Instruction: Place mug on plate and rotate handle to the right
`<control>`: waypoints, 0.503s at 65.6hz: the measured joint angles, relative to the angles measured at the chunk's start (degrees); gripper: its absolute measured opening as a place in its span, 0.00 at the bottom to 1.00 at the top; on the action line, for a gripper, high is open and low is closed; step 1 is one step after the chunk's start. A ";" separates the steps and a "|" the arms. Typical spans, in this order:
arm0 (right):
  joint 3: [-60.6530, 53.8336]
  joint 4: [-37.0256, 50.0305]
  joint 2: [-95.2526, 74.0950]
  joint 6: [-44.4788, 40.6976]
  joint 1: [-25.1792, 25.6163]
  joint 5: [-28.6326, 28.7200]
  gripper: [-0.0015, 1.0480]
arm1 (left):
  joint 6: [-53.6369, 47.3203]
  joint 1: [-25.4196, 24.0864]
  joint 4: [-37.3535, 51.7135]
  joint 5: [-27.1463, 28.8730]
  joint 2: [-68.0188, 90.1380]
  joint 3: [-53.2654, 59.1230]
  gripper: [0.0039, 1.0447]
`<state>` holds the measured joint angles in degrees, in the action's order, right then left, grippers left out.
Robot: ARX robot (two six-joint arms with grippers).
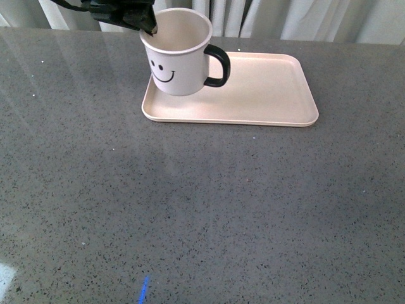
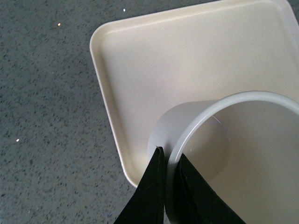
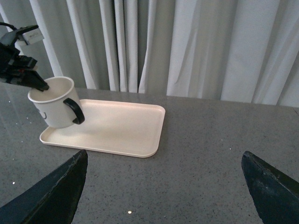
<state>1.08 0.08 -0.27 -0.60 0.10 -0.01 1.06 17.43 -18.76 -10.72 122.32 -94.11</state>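
Gripping the mug (image 1: 179,60) by its rim, the left gripper (image 1: 150,28) holds it tilted at the left end of the plate (image 1: 266,92), handle (image 1: 218,65) toward the plate middle; right gripper (image 3: 164,153) jaws stand wide apart.

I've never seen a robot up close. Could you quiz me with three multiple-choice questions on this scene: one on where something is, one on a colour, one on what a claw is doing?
1. Where is the mug?
A. Over the left end of the plate
B. On the bare table
C. Over the plate's right end

2. What colour is the handle?
A. Red
B. Black
C. Cream

3. What is the left claw doing?
A. Hanging open, away from the mug
B. Gripping the handle
C. Pinching the mug's rim

Answers: 1 A, the front view shows the mug at that end. 2 B, the loop is glossy black. 3 C, the left wrist view shows the rim clamped in the claw.
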 joint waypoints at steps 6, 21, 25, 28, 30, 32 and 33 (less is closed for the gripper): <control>0.00 0.00 0.00 0.00 0.00 0.00 0.91 | 0.02 0.90 -1.05 -0.15 2.05 -3.37 0.02; 0.00 0.00 0.00 0.00 0.00 0.00 0.91 | 0.02 2.93 -4.72 -0.72 7.50 -11.45 0.02; 0.00 0.00 0.00 0.00 0.00 0.00 0.91 | -0.02 3.32 -5.31 -0.81 8.85 -13.00 0.02; 0.00 0.00 0.00 0.00 0.00 0.00 0.91 | -0.15 3.54 -5.70 -0.87 9.51 -13.90 0.02; 0.00 0.00 0.00 0.00 0.00 0.00 0.91 | -0.20 3.67 -6.01 -0.90 10.03 -14.45 0.02; 0.00 0.00 0.00 0.00 0.00 0.00 0.91 | -0.20 3.80 -6.23 -0.90 10.34 -14.84 0.02; 0.00 0.00 0.00 0.00 0.00 0.00 0.91 | -0.22 3.85 -6.36 -0.90 10.51 -14.97 0.02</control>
<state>1.08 0.08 -0.27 -0.60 0.10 -0.01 0.84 21.28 -25.12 -11.62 132.84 -109.08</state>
